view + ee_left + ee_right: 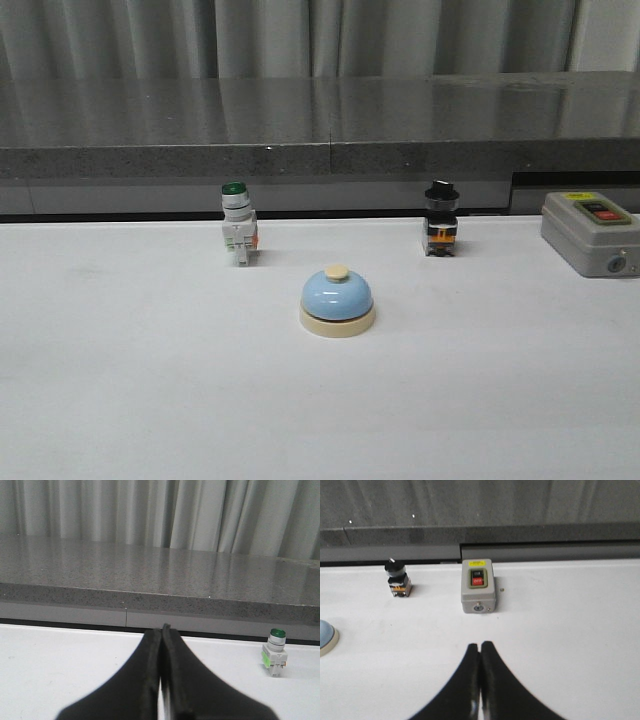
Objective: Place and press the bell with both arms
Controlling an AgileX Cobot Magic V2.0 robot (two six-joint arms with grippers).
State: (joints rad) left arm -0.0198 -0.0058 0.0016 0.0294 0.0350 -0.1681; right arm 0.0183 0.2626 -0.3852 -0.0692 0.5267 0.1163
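Note:
The light-blue bell (337,300) with cream base and cream knob stands upright on the white table, near its middle in the front view. Its edge (326,637) shows at the border of the right wrist view. Neither arm appears in the front view. My left gripper (161,628) is shut with nothing between its black fingers, well above the table, far from the bell. My right gripper (480,645) is also shut and empty, off to the bell's right.
A green-capped white push-button switch (238,222) stands behind the bell to the left, a black-knobbed orange-and-black switch (440,218) behind it to the right. A grey on/off box (590,233) sits at the far right. A dark granite ledge (320,125) runs along the table's back.

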